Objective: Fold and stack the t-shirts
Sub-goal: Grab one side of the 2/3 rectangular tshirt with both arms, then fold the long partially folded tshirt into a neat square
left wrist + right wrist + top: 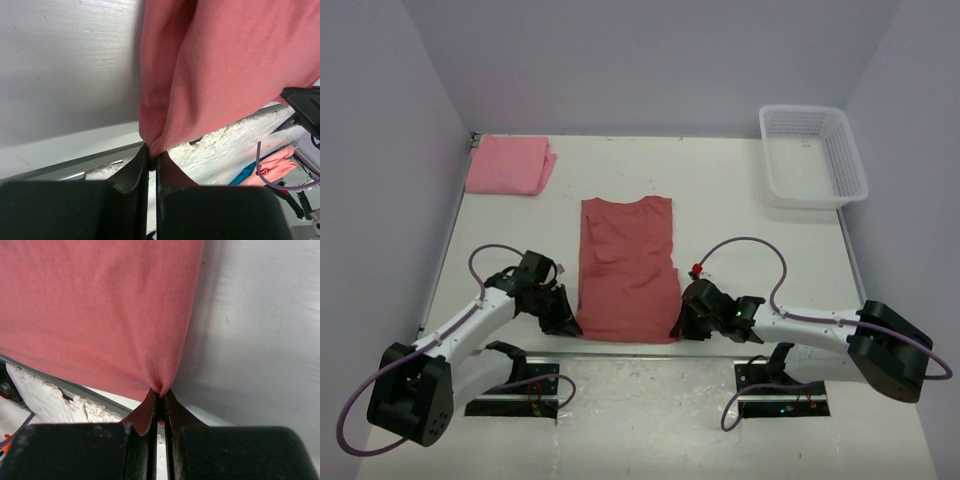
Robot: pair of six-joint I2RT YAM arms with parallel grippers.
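Observation:
A brick-red t-shirt [628, 268] lies on the table in a long strip, its sleeves folded in. My left gripper [570, 322] is shut on the shirt's near left corner, and in the left wrist view the cloth [215, 75] is pinched between the closed fingertips [140, 165]. At the near right corner my right gripper [682, 326] is shut too, with the red cloth [100, 310] bunched into its tips [172, 407]. A folded pink t-shirt [510, 164] sits at the far left corner of the table.
A white lattice basket [812, 155] stands at the far right. The table's near edge [640, 352] runs just behind both grippers. Purple walls close in the table on three sides.

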